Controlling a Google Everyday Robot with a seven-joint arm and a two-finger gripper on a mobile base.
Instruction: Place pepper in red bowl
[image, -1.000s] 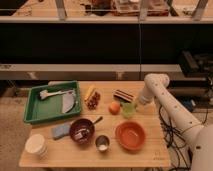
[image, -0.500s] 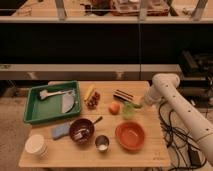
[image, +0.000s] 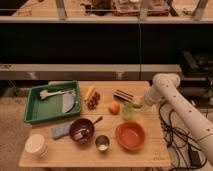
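camera view, from the bottom of the frame upward: the red bowl sits at the lower centre-right of the wooden table, with nothing in it. left of it stand a small metal cup and a dark brown bowl. above the red bowl is a green cup, with an orange beside it. the gripper hangs by the cup's upper right rim; its grip cannot be made out. a green sliver there may be the pepper, too small to be sure. the white arm climbs from the lower right corner to a bent elbow, then slopes down-left. a green tray lies at left.
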